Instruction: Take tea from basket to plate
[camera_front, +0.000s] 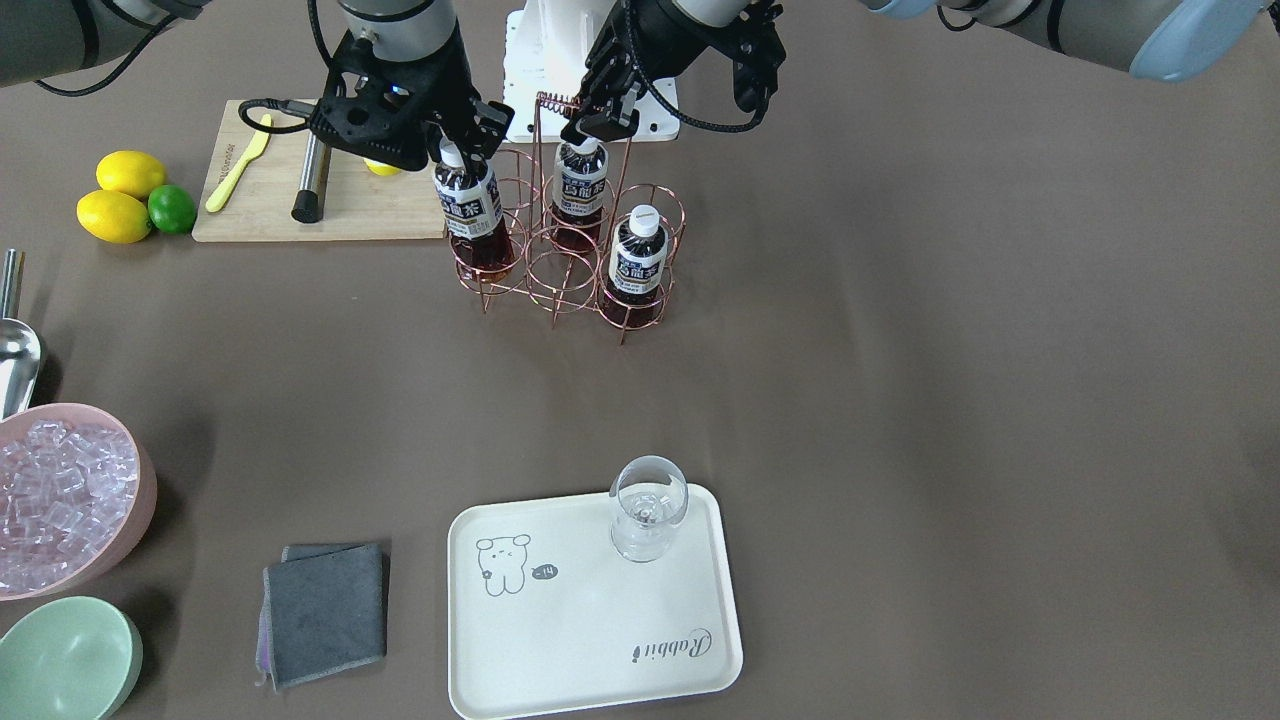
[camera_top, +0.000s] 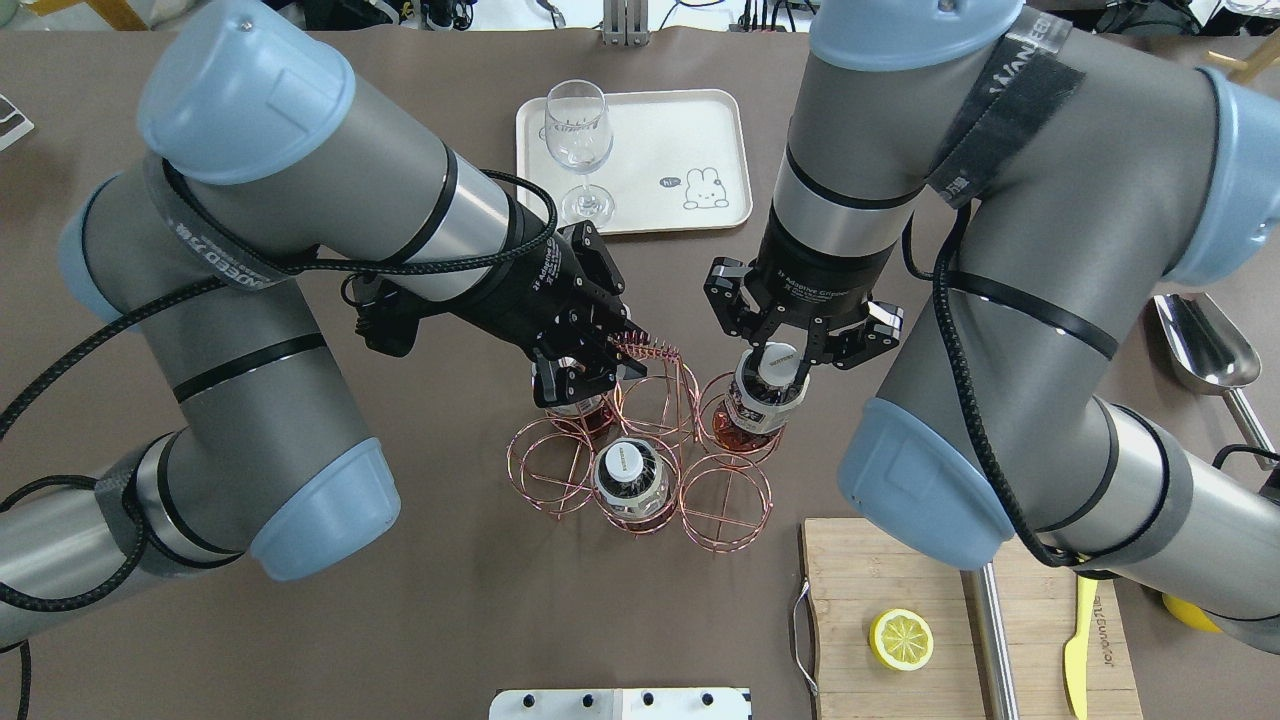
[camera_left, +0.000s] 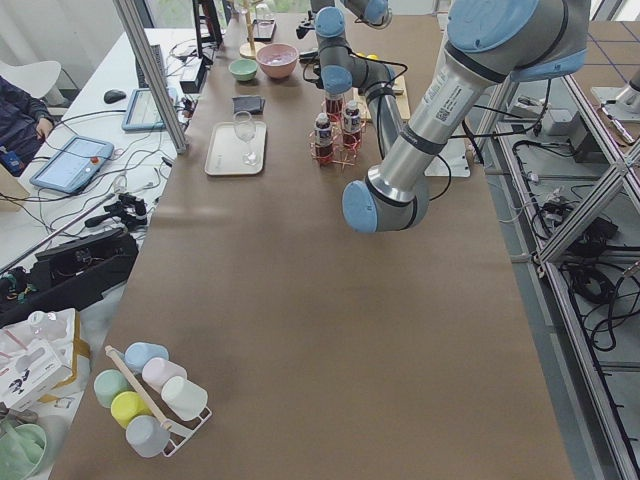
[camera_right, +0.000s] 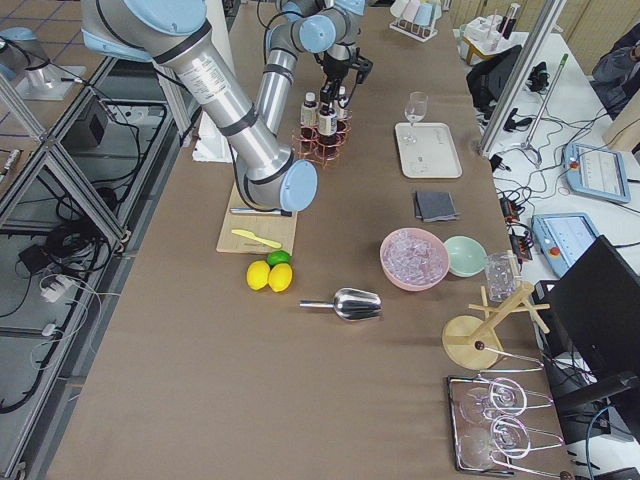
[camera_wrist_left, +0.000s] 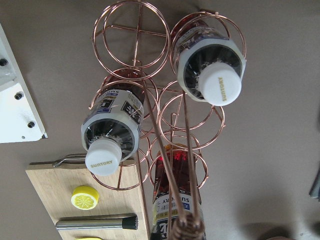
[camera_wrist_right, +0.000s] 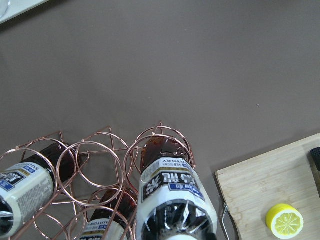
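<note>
Left arm (camera_top: 270, 330), right arm (camera_top: 1000, 250): grey tubular links, pale-blue joint caps, thin black rings at joints. Black braided cable along each. Strap with lettering round upper links. Left gripper (camera_top: 575, 385), right gripper (camera_top: 783, 368): black, two-fingered, white print on housing.

Robotics lab, data-collection rig. Two industrial arms (camera_left: 440, 100) work at a long brown-covered table (camera_left: 330, 330) inside aluminium frame posts (camera_left: 150, 70). Side bench (camera_left: 120, 120) carries tablets (camera_left: 70, 163), loose cables (camera_left: 110, 215) and a monitor (camera_right: 600, 310).
</note>
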